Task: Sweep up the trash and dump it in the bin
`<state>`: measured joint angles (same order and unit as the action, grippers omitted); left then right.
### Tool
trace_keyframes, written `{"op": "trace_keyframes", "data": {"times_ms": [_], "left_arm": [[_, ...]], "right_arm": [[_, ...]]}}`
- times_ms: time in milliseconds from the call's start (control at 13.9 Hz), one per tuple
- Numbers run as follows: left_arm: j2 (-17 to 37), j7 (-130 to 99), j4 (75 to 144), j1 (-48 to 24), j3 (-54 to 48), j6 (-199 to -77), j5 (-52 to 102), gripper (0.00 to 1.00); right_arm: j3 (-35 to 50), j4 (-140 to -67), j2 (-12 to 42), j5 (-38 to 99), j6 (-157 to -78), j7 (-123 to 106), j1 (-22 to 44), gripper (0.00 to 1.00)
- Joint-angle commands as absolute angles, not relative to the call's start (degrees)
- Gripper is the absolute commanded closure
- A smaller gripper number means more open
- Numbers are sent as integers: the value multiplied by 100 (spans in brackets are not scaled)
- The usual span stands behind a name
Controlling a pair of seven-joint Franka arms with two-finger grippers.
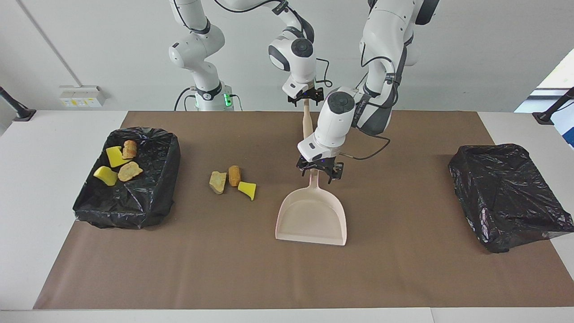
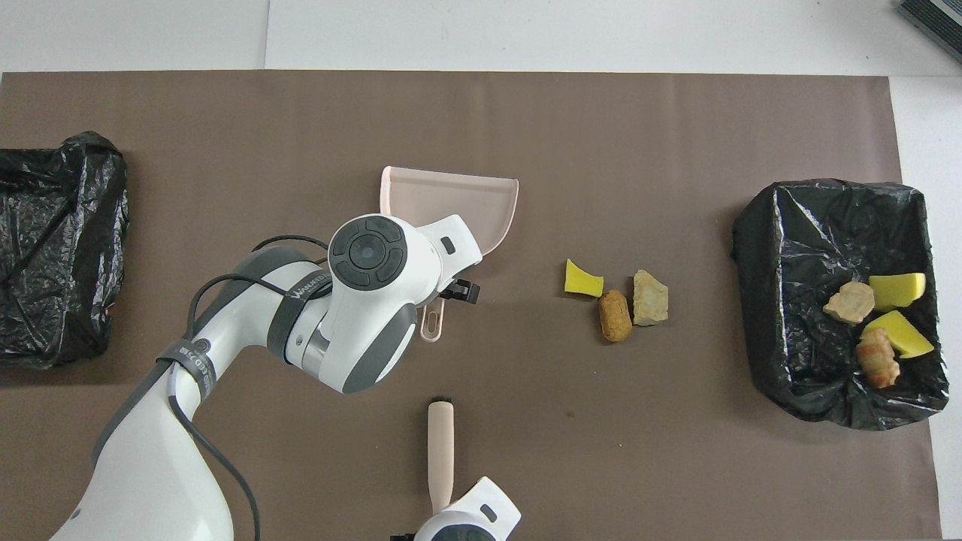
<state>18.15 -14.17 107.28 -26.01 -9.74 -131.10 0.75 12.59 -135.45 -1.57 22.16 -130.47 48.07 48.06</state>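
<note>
- So, from the facing view we've got four bits of trash (image 1: 117, 163) already in the bin (image 1: 128, 178) at the right arm's end, and three loose pieces (image 1: 232, 181) on the mat beside the dustpan (image 1: 312, 216).
- The left gripper (image 1: 319, 172) sits spread around the dustpan handle, not clamped yet as far as we can see. The right gripper (image 1: 306, 98) is at the top of the brush (image 1: 307, 122); can't tell if it's gripping.
- From overhead, the same loose pieces (image 2: 616, 300) lie between dustpan (image 2: 451, 207) and filled bin (image 2: 838, 300).
- We reckon it's over halfway: one more sweep, then the dump.
</note>
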Motion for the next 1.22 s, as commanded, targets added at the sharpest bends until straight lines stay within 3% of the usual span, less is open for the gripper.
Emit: {"op": "trace_keyframes", "data": {"times_ms": [0, 72, 288, 360, 432, 648, 864, 1152], "left_arm": [[1731, -1459, 10898, -2698, -914, -13298, 44, 10], [1731, -1459, 10898, -2759, -905, -13289, 44, 17], [1731, -1459, 10916, -2769, -905, -13245, 44, 25], [1731, -1468, 10916, -2769, -914, -13245, 44, 31], [1731, -1468, 10907, -2769, -905, -13245, 44, 52], [1731, -1433, 10863, -2769, -905, -13245, 35, 80], [1697, -1319, 10819, -2690, -896, -13166, 35, 92], [1407, -443, 10609, -2435, -844, -12334, -367, 92]], "right_arm": [[1239, -13614, -167, 2338, -13201, 4887, 4834, 85], [1239, -13614, -158, 2338, -13201, 4895, 4834, 99], [1231, -13571, -106, 2338, -13245, 5123, 4799, 100], [1222, -13544, -79, 2329, -13245, 5150, 4781, 100], [1213, -13518, -36, 2303, -13219, 5150, 4738, 100], [1187, -13456, -184, 2241, -12861, 5150, 4571, 100], [1178, -13386, -824, 2049, -11939, 5054, 4124, 100], [1178, -13219, -1607, 1585, -10287, 4282, 3141, 100]]}}
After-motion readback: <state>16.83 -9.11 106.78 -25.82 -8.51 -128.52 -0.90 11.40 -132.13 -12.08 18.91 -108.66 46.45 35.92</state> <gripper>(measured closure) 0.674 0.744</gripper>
